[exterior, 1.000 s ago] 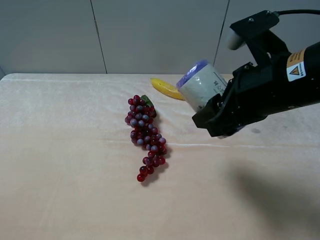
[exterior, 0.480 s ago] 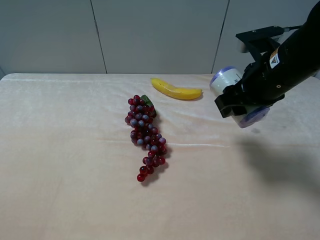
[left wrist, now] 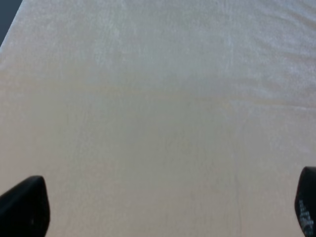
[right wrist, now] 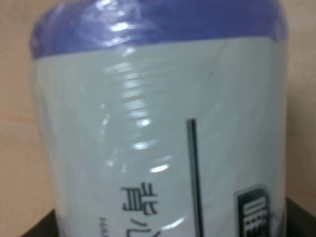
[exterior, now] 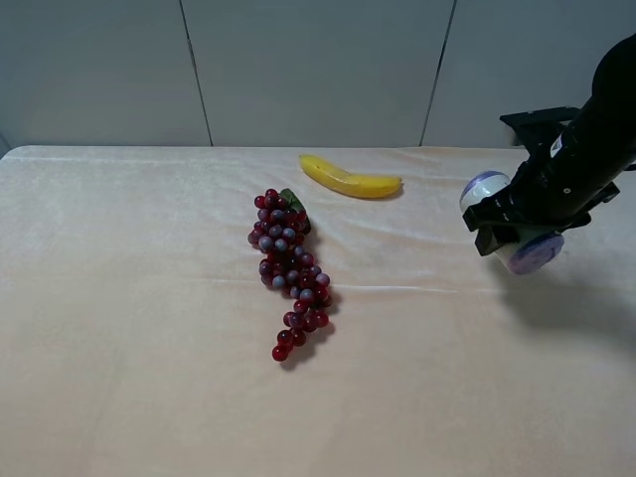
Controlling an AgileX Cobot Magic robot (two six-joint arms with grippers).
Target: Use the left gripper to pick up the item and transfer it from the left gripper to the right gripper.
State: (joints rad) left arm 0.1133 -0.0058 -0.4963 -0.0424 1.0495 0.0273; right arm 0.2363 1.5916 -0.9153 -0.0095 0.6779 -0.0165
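Observation:
The item, a cream-white can with purple-blue ends, is held in my right gripper above the right side of the table, tilted, with one purple end facing the camera. The black jaws hide the can's middle. In the right wrist view the can fills the frame, showing its cream label, dark print and purple-blue end. My left gripper shows only in the left wrist view. Its two black fingertips are far apart, open and empty, over bare cloth. It is out of the exterior high view.
A yellow banana lies at the back centre of the cream tablecloth. A red-purple grape bunch lies mid-table, left of the right gripper. The right arm reaches in from the right edge.
My right gripper has carried the can from the table's middle, near the banana, rightward and lower to the right side. The banana and grapes have not moved.

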